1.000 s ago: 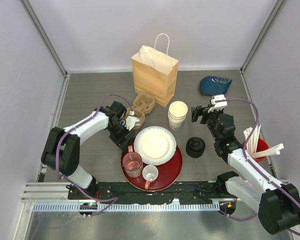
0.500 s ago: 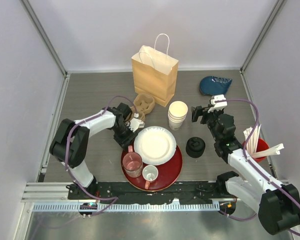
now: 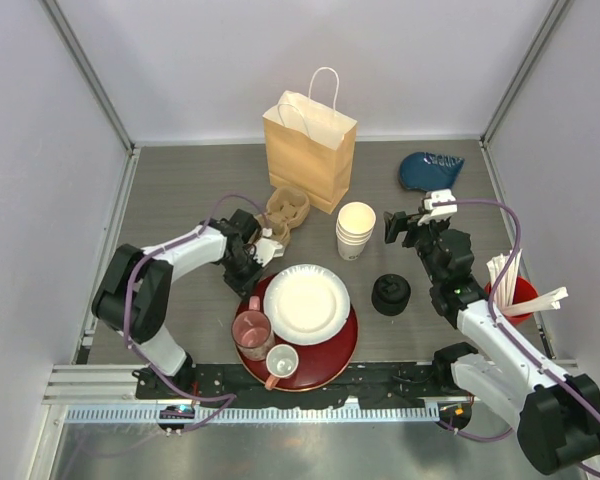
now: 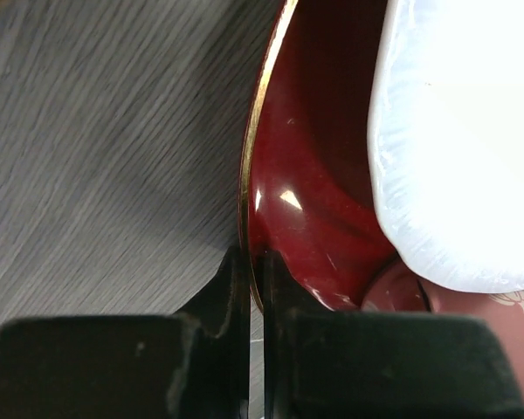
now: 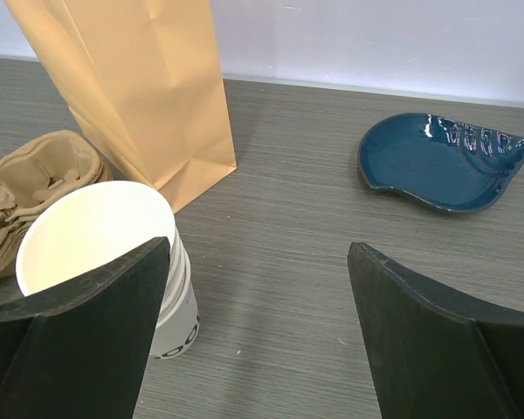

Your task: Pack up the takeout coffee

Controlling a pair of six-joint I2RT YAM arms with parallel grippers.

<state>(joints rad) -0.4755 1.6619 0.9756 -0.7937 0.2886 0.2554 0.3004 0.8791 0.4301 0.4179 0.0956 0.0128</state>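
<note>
At the red tray (image 4: 301, 166) rim, left pincer (image 4: 255, 266) clamps tight.

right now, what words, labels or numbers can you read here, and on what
None can be read.
Stack of white paper cups: black printed mark near the base, partly hidden, unreadable.
Blue dish: raised rim pattern, no legible letters.
Paper bag: plain where visible.
</note>
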